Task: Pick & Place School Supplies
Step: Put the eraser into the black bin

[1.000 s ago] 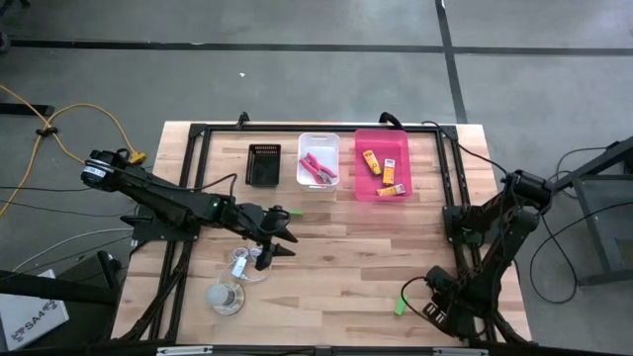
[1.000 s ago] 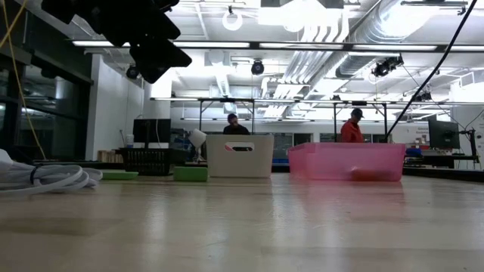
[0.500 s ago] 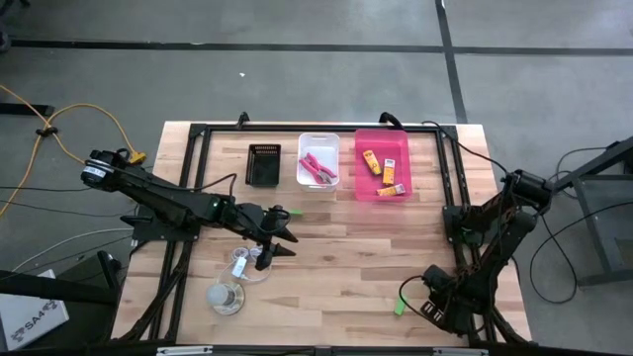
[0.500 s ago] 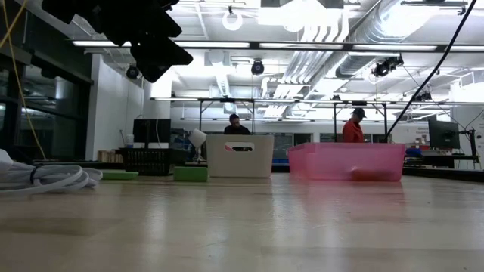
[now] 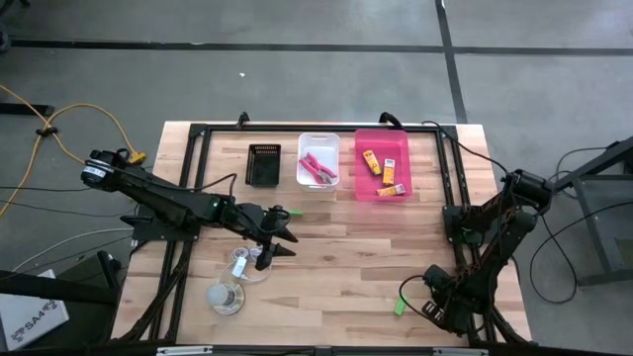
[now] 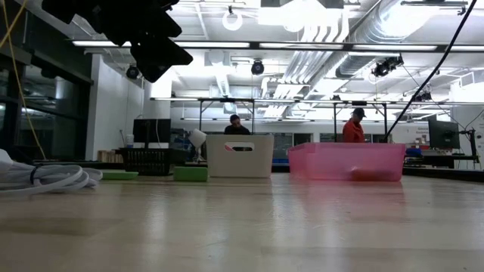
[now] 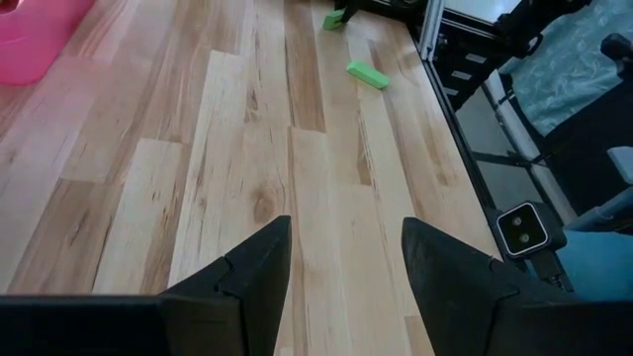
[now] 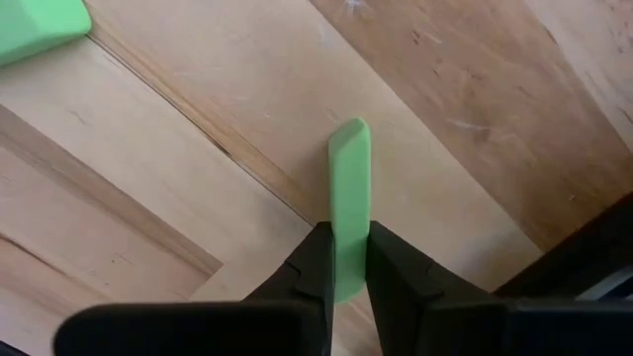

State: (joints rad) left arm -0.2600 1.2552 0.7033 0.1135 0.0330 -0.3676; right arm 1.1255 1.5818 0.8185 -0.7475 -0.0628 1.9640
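My right tool (image 8: 341,259) sits low at the near right corner of the bench (image 5: 336,257), and its fingers are clamped on a green piece (image 8: 348,203) that sticks out ahead of them. A second green piece (image 8: 40,28) lies on the wood just beyond and to one side of that tool. My left tool (image 5: 277,237) hovers over the left middle of the bench with its fingers spread and nothing between them. A pale round disc-like object (image 5: 226,296) and a coiled white cable lie just nearer than it. A green piece (image 5: 294,211) lies just beyond its tips. Farther out along the back edge I see a black basket (image 5: 263,164), a white bin (image 5: 318,160) with pink-handled pliers (image 5: 316,168), and a pink bin (image 5: 384,166) with yellow-orange packets (image 5: 370,161).
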